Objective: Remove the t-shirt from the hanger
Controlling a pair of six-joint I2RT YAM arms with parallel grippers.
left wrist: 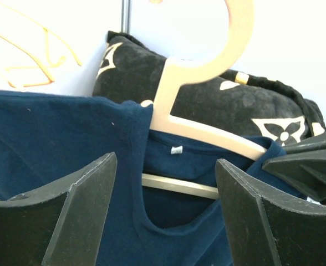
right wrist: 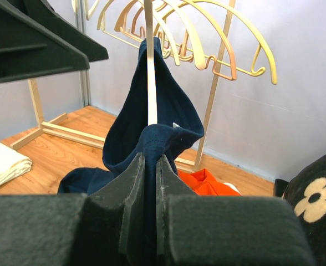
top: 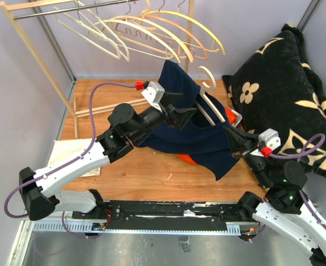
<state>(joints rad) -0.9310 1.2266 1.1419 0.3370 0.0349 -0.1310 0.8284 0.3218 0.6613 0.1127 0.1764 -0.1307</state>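
Observation:
A navy t-shirt (top: 190, 138) hangs on a cream hanger (top: 209, 77) held up over the wooden table. In the left wrist view the hanger (left wrist: 202, 72) runs through the collar of the t-shirt (left wrist: 57, 138), its hook free above. My left gripper (top: 188, 113) is open just in front of the collar, nothing between its fingers (left wrist: 85, 210). My right gripper (right wrist: 150, 158) is shut on a fold of the t-shirt (right wrist: 152, 100) at the right shoulder, where the hanger (right wrist: 149, 83) stands edge-on above the jaws.
A wooden rack with several empty cream hangers (top: 152, 33) stands at the back left. A black floral pillow (top: 285, 100) fills the right side. An orange garment (top: 188, 159) lies under the shirt. A folded white cloth (top: 69, 152) lies at the left.

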